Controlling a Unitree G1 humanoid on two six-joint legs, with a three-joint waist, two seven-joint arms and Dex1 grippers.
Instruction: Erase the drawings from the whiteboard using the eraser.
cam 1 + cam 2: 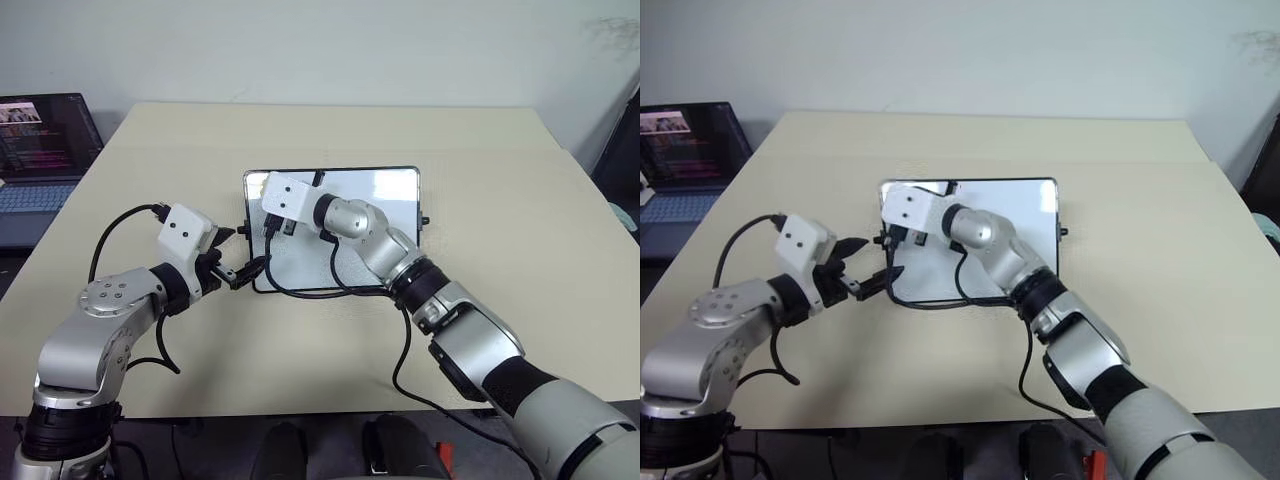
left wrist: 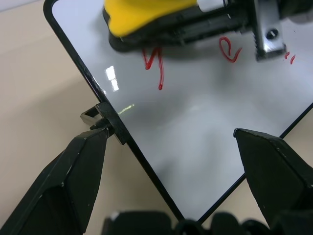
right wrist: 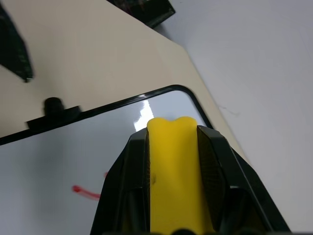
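On the table [image 1: 520, 200], seen from the head, the board [image 1: 385, 200] lies flat, with the right gripper [image 1: 270, 222] over its left part and the left gripper [image 1: 232, 270] spread wide at its left edge. From the left wrist, the eraser [image 2: 142, 14] rests on the board just above the red marks [image 2: 156, 63]. From the right wrist, both fingers [image 3: 215, 166] clamp the eraser.

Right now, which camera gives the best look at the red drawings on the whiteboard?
The left wrist view: the zigzag, the looped mark and the dashes show beside the yellow eraser. The right wrist view catches one red stroke. In the head views the right arm covers them.
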